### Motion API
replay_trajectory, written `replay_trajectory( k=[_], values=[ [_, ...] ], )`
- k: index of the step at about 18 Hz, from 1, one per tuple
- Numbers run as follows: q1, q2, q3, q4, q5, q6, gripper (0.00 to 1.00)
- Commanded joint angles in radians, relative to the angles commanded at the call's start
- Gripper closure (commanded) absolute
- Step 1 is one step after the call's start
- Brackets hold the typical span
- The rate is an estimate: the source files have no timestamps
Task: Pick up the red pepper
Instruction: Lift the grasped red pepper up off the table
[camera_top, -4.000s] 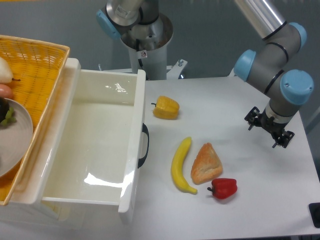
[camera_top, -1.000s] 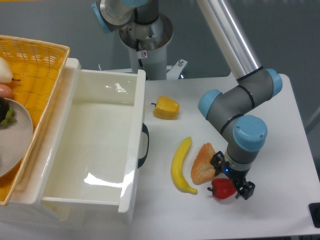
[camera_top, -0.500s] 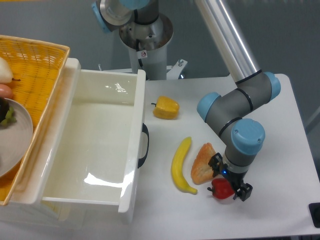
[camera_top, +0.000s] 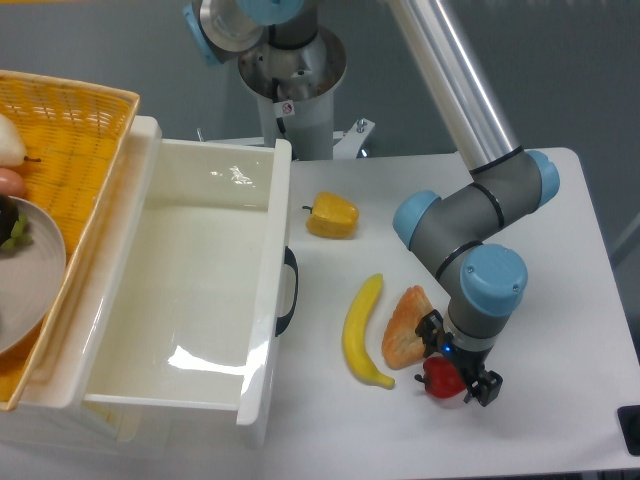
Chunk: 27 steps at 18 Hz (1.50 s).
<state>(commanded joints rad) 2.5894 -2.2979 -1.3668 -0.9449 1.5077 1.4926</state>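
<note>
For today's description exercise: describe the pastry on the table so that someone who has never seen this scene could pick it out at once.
Start at the open white drawer and move right across the white table, past the banana. The pastry lies just beyond it, beside the red pepper under the claw. It alone is golden-brown and triangular.

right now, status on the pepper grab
Gripper down over red pepper, fingers either side; grip unconfirmed. Pepper on table. Pastry close beside it.
</note>
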Motion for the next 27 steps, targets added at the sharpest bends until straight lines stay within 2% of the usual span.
replay_trajectory(
  k=[4,9,15,19,27],
  values=[
    [-0.011,-0.002,0.0,0.009,0.025,0.002,0.19],
    [-0.012,0.0,-0.006,0.02,0.026,0.0,0.23],
    [-0.003,0.009,-0.005,0.02,0.023,-0.02,0.37],
    [0.014,0.028,-0.002,0.018,0.028,-0.028,0.37],
    [0.13,0.139,-0.04,0.003,0.06,0.009,0.37]
  ],
)
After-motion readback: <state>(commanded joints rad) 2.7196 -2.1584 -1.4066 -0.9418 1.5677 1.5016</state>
